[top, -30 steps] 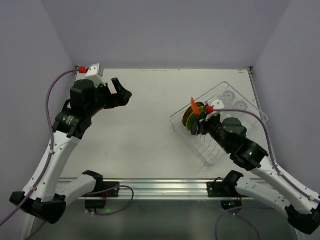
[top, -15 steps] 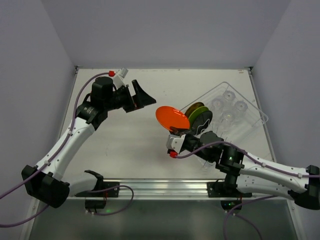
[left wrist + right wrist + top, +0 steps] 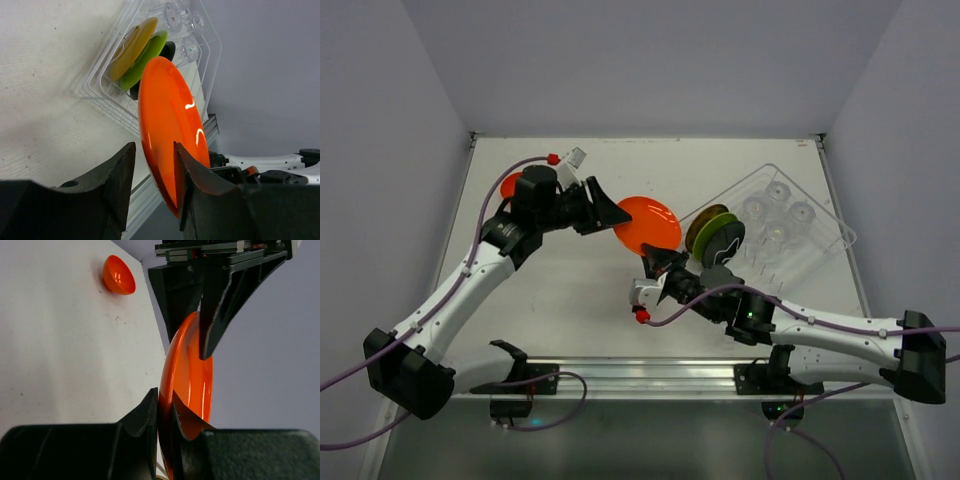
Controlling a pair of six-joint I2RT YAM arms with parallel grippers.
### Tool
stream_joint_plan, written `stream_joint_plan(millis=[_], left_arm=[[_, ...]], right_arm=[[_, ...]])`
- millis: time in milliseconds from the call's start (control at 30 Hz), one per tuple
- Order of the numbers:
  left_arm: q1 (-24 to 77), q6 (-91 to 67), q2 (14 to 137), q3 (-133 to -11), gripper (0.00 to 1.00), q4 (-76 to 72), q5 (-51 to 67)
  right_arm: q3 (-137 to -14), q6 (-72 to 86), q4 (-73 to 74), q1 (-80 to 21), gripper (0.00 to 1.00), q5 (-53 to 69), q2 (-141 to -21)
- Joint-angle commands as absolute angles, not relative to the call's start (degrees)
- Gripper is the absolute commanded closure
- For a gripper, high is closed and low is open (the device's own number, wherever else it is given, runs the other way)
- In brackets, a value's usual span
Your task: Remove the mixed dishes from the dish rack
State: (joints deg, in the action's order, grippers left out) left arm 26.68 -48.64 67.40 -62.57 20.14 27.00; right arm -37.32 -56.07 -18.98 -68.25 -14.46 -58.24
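Orange plate [image 3: 647,222] on edge, aloft just left of dish rack [image 3: 817,245].
Pinched tight at lower rim by right gripper [image 3: 655,262]; left gripper [image 3: 618,213] spread open, straddling opposite rim, unclamped.

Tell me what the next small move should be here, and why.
Probably close the left gripper on the orange plate. Its open fingers straddle the plate's rim, while the right gripper pinches the opposite edge, so a handover looks ready.
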Motion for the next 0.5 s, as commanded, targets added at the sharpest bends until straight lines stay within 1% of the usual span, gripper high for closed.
stream_joint_plan(millis=[0,67,133,267,300,333,367,400,467], left_arm=[[26.9,-48.69,67.15,-61.26,0.63,17.58,27.25],[26.98,-48.52,67.32,-60.38,0.76,17.49,27.25],[26.98,-48.17,67.5,-59.42,1.0,17.49,27.07],[26.89,-47.9,67.5,-58.01,1.0,16.79,25.84],[26.81,-47.99,67.33,-57.83,1.0,16.7,24.45],[26.72,-48.08,67.32,-57.66,1.0,16.44,23.82],[26.37,-48.25,67.32,-57.48,1.0,16.17,23.56],[24.98,-48.34,67.41,-57.13,1.0,15.74,24.25],[21.99,-49.39,67.41,-56.17,1.0,13.81,26.53]], right_arm=[[-37.61,-59.68,-28.73,-68.47,1.0,-17.4,-60.9],[-38.05,-59.68,-30.32,-68.55,1.0,-18.54,-62.74],[-37.27,-59.5,-33.12,-68.38,1.0,-18.37,-65.29],[-36.3,-56.62,-34.72,-68.38,1.0,-17.75,-65.83],[-36.39,-55.56,-34.72,-68.38,0.73,-18.54,-65.92],[-36.47,-54.33,-34.72,-68.38,0.55,-19.24,-65.92],[-36.82,-51.45,-34.72,-68.29,0.4,-20.29,-65.92],[-36.83,-50.46,-34.02,-68.38,0.16,-21.52,-65.57],[-36.3,-48.18,-32.53,-68.38,0.08,-21.62,-64.6]])
